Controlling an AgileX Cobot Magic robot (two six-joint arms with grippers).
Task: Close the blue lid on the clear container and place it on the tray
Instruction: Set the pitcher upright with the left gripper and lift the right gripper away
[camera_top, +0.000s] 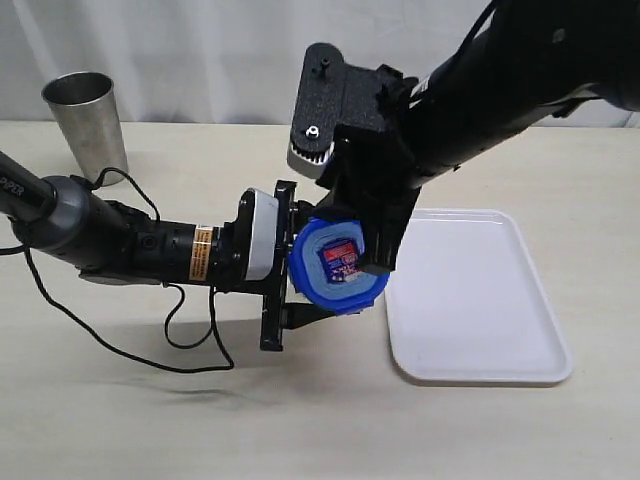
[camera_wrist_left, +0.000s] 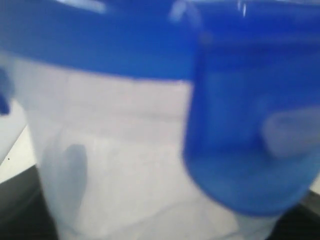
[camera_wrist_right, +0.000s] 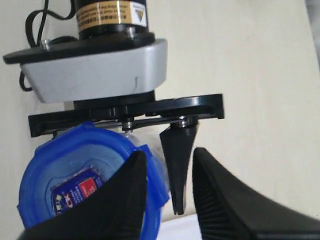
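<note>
Nearest the front edge of the table (camera_top: 330, 430), on its right half, lies the tray (camera_top: 480, 310), flat and white, with nothing on it. A thin black cable (camera_top: 190, 340) loops over the table on the left. Just beside the tray's left edge, about mid-table and not on the tray, the clear container (camera_wrist_left: 125, 165) is held up off the table, tipped toward the exterior camera. The blue lid (camera_top: 332, 268) sits on its mouth, sticker facing that camera. The left wrist view shows the lid's rim across the container's top and one flap (camera_wrist_left: 250, 125) hanging down its side; whether it is snapped home cannot be told. The left gripper (camera_top: 305, 262) reaches in level from the left, its jaws set wide and closed on the container's body just under the lid. The right gripper (camera_wrist_right: 169, 156) comes down from the far right. Its jaws are partly apart with a clear gap between them. One finger (camera_wrist_right: 125, 200) lies over the lid's top and the other stands outside the lid's edge, gripping nothing that shows. At the far left corner stands a steel cup (camera_top: 88, 125), well apart, before a pale curtain (camera_top: 200, 50).
</note>
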